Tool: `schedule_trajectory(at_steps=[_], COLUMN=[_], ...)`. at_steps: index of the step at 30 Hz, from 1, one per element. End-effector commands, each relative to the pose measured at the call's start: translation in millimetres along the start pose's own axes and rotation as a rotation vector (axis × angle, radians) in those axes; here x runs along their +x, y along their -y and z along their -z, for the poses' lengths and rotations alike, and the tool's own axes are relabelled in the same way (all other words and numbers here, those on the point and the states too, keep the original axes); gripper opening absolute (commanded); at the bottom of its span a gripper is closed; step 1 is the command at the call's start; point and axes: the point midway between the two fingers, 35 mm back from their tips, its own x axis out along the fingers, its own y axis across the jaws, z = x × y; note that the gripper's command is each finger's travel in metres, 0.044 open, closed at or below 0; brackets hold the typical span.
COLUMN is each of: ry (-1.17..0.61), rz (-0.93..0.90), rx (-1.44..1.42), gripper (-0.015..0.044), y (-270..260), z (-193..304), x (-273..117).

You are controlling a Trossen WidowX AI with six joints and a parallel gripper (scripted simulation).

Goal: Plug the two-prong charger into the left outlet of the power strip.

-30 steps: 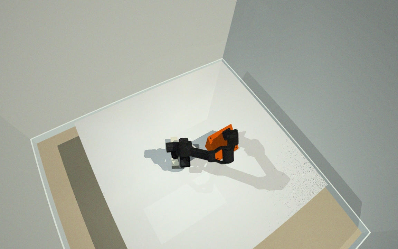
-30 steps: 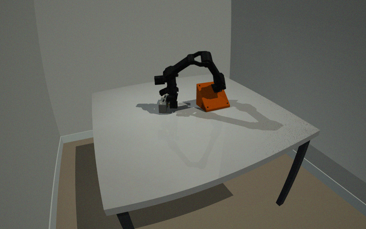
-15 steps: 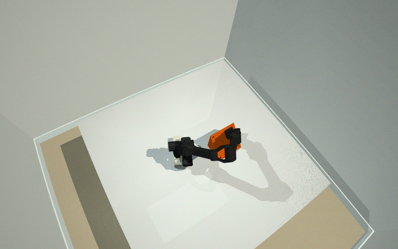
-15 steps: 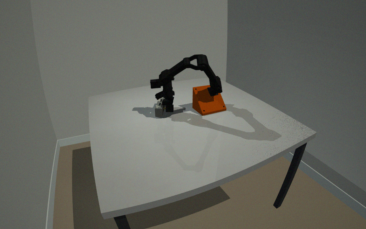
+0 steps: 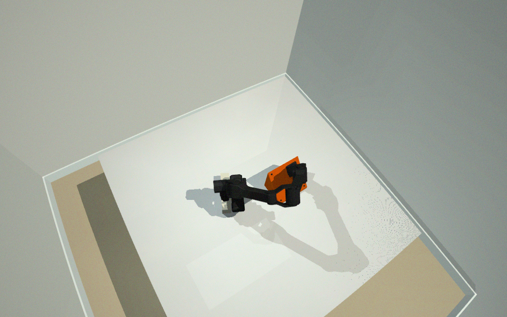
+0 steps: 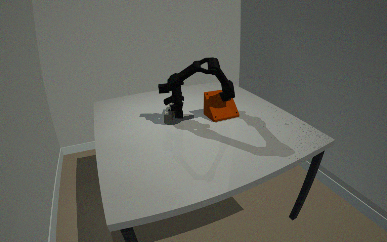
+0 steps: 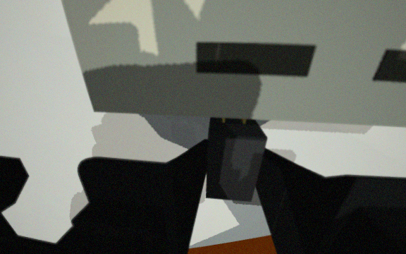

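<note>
The grey power strip (image 5: pixel 225 205) (image 6: pixel 168 119) (image 7: pixel 330 102) lies across the top of the wrist view, with a dark rectangle (image 7: pixel 280 60) on its left part and another (image 7: pixel 402 67) further right. My gripper (image 7: pixel 228 146) (image 6: pixel 178 115) is shut on the black charger (image 7: pixel 238 166), a finger on each side. The charger is at the strip's near edge, below and a little left of the left rectangle. Only short brass stubs of its two prongs (image 7: pixel 223 120) (image 7: pixel 244 121) show; their tips are hidden at that edge. Whether they are inside the strip I cannot tell. The arm hides much of the strip in the top view.
The orange wedge-shaped base block (image 5: pixel 283 179) (image 6: pixel 220 111) (image 7: pixel 235 245) stands to the right of the gripper in the top view, at the arm's foot. The white table (image 5: pixel 160 220) (image 6: pixel 134 168) bears the strip and the block. The arm's shadows fall across the table and the strip.
</note>
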Motion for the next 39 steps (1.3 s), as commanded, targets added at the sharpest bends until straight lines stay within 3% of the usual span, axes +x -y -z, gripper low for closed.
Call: schedule_trajectory(at_steps=[1,39], ry=[0.003,0.003], rz=[0.001,0.001], rx=[0.002,0.001], gripper=[0.0000,0.0000], y=[0.1,-0.2], z=[-2.5,-11.5], x=[-0.9,-2.0])
